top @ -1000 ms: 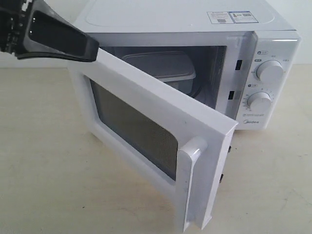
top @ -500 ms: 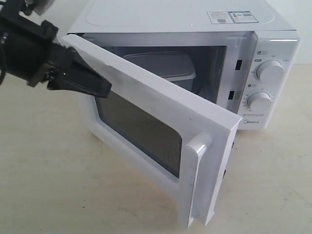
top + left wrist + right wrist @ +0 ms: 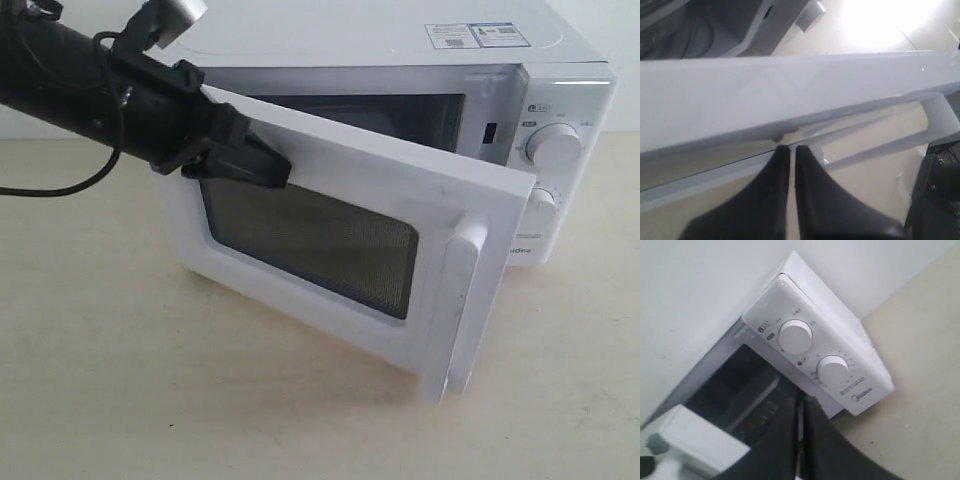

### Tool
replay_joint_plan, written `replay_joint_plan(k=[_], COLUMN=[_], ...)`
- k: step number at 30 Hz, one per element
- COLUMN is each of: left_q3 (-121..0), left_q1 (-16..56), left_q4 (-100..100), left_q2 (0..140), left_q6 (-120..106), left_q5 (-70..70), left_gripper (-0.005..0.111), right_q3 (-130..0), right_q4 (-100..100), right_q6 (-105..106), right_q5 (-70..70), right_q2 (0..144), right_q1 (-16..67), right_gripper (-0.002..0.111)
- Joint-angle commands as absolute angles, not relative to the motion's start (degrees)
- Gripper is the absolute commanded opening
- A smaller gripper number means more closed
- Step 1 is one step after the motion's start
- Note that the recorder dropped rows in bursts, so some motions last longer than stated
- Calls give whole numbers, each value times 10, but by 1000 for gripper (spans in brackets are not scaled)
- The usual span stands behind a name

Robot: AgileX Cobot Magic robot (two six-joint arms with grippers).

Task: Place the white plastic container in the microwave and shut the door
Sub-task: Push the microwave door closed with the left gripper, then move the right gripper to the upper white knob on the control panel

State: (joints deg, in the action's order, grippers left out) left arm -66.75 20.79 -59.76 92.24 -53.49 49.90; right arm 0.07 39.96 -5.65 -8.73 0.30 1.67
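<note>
The white microwave (image 3: 400, 40) stands at the back of the table, its door (image 3: 340, 160) swung about halfway in. My left gripper (image 3: 272, 173) is shut and empty, its tips pressed against the door's outer face above the dark window (image 3: 320, 235). In the left wrist view the shut fingertips (image 3: 782, 152) touch the white door (image 3: 790, 90). The door handle (image 3: 457, 300) is at the free edge. The white plastic container (image 3: 752, 397) shows dimly inside the cavity in the right wrist view only. My right gripper (image 3: 801, 399) is shut on nothing, off the microwave's dial side.
Two round dials (image 3: 553, 145) sit on the right panel, also seen as dials (image 3: 795, 336) from the right wrist. The beige table (image 3: 100, 350) runs in front and to the left. A black cable (image 3: 50, 190) hangs from the left arm.
My left gripper has moved right and down along the door, and the door has swung further toward the microwave, hiding the container in the exterior view.
</note>
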Motion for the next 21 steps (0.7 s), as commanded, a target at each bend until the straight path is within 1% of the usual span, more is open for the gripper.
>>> replay_joint_plan(k=[1, 3, 5, 7, 10, 12, 15, 19, 21], left_q3=[-701, -711, -712, -712, -712, -712, -712, -712, -712], left_q1=[211, 212, 212, 212, 212, 212, 212, 212, 212], left_q4=[-602, -581, -559, -549, -530, -515, -489, -467, -457], left_q2=[926, 915, 896, 868, 823, 791, 752, 704, 685], left_q6=[-529, -514, -496, -488, -484, -474, -447, -436, -425], left_q5=[523, 541, 554, 568, 570, 570, 570, 570, 570], left_gripper=[4, 4, 4, 4, 4, 4, 4, 4, 4], right_q3=[0, 0, 0, 0, -54, -112, -205, -292, -311], right_q4=[619, 651, 692, 675, 662, 663, 669, 745, 759], right_q6=[-77, -78, -133, -92, 51, 172, 301, 385, 410], right_q5=[-84, -76, -52, -51, -116, -150, -228, -381, -382], right_q2=[0, 0, 0, 0, 0, 1, 55, 152, 193], right_q1=[17, 17, 17, 19, 19, 19, 19, 19, 19], right_gripper=[0, 0, 0, 0, 0, 0, 0, 0, 0])
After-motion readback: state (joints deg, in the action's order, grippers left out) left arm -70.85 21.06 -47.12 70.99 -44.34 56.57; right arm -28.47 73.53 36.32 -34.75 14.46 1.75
